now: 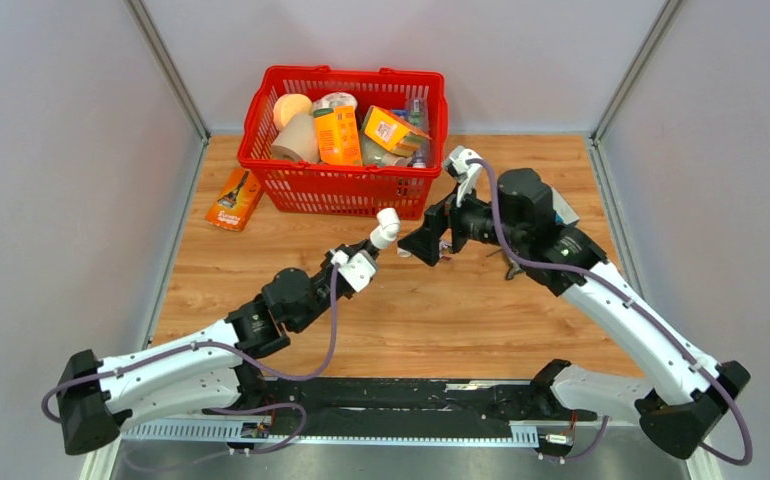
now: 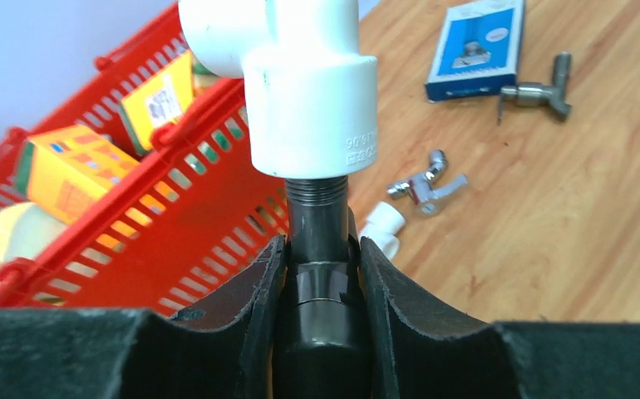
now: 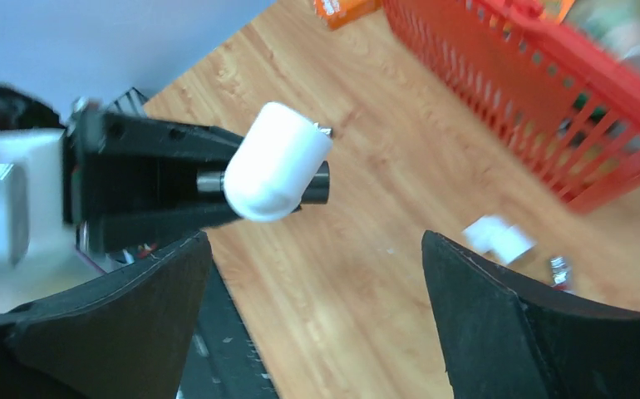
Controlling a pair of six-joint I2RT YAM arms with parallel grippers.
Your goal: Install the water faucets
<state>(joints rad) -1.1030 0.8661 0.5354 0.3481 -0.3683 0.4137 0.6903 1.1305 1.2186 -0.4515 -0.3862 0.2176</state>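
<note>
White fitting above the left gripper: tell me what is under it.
The threaded end of a dark grey faucet enters the white fitting from below, clamped in the left gripper. How deep the thread sits inside the socket is hidden.

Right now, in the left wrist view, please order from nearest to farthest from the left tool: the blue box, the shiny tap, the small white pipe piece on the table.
1. Small white pipe piece, just right of the left tool.
2. Shiny tap, a little beyond it.
3. Blue box, farthest, top right.
</note>
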